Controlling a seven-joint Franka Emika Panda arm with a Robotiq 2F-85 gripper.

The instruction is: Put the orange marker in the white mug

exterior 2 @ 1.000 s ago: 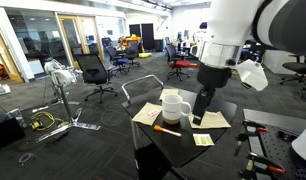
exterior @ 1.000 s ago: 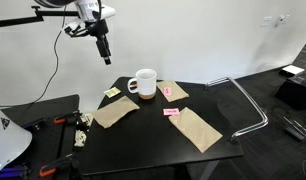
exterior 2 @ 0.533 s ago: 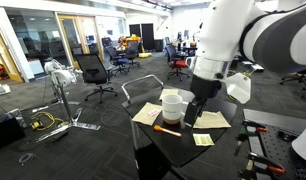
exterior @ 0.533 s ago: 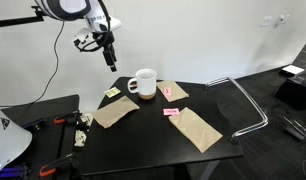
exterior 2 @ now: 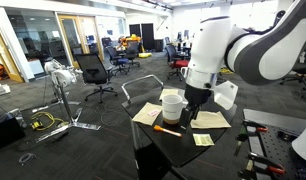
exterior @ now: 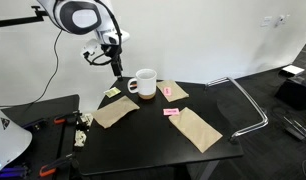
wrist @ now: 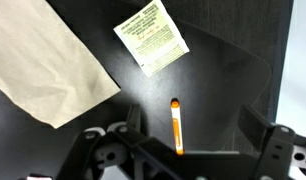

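The white mug (exterior: 145, 83) stands upright at the back of the black table (exterior: 153, 140); it also shows in an exterior view (exterior 2: 173, 105). The orange marker (wrist: 176, 125) lies flat on the table and shows in the wrist view between my fingers, its pale end toward the yellow-green note. It shows as a thin orange stick in front of the mug in an exterior view (exterior 2: 167, 130). My gripper (wrist: 193, 125) is open and hangs above the marker, beside the mug (exterior: 117, 68), not touching either.
Brown paper pieces (exterior: 115, 112) (exterior: 198, 128) (wrist: 48, 70) lie on the table, one close to the marker. A yellow-green note (wrist: 150, 35) lies beyond the marker. Pink sticky notes (exterior: 171, 112) lie right of the mug. A metal frame (exterior: 248, 105) stands right of the table.
My gripper has come down and moved toward the mug, from high above the table's far side to just above the marker. The mug and marker have not moved.
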